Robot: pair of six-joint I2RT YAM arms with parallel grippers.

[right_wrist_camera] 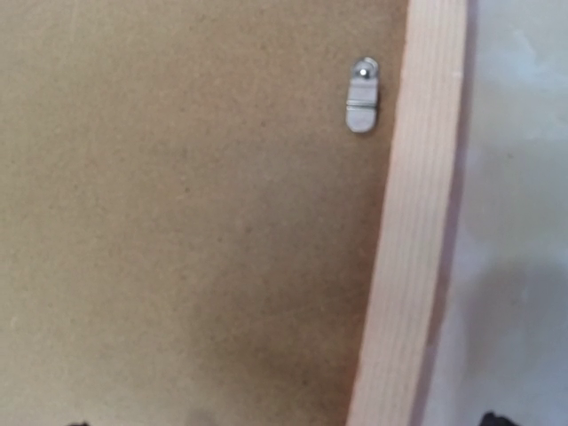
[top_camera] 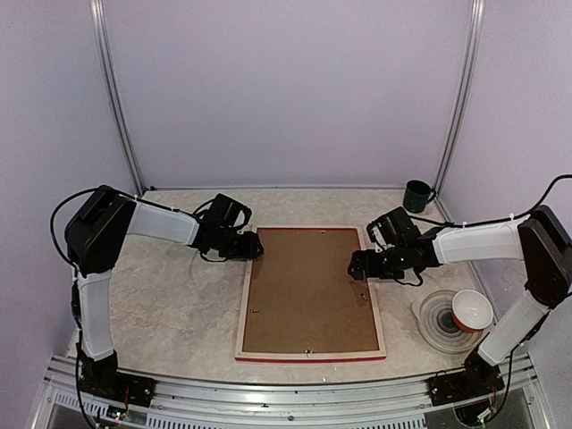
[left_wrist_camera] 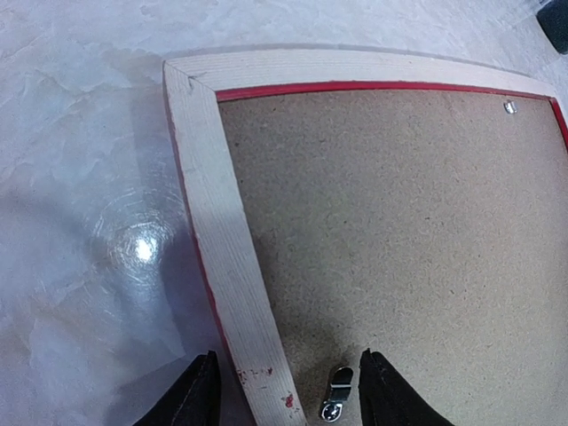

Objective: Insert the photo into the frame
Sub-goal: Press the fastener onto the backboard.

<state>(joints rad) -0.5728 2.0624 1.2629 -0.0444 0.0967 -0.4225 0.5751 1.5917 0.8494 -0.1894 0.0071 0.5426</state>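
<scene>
Top external view first. Whereabouts of the frame (top_camera: 308, 356)?

Found face down at mid-counter (top_camera: 179, 304), between the two arms. Pale wood back upward, red showing along the near edge.

And of the photo?

Not seen in any view. Brown backing board (top_camera: 304, 286) seated inside the rails and covering the whole opening. Presumably lying beneath it, but unable to confirm.

Progress, then?

Judged late: board in place, loading apparently done. Left to do: securing. Right clip (right_wrist_camera: 361, 96), a small metal turn tab, lying along the right rail rather than across it, so probably not yet fastened. Left clip (left_wrist_camera: 335, 390) likewise resting on the board beside the left rail. No verdict possible on the other tabs.

State of the left gripper (left_wrist_camera: 288, 399)?

About half open, astride the left rail toward the far corner. One finger (left_wrist_camera: 200, 395) out over the counter, the other over the board just beside the left clip. Nothing held. Contact with the wood not determinable.

Right gripper (top_camera: 359, 264)?

Spread wide, poised at the right rail on the opposite side. Only the fingertips glimpsed at the bottom edge of the right wrist view. Empty. Contact likewise not determinable.
</scene>
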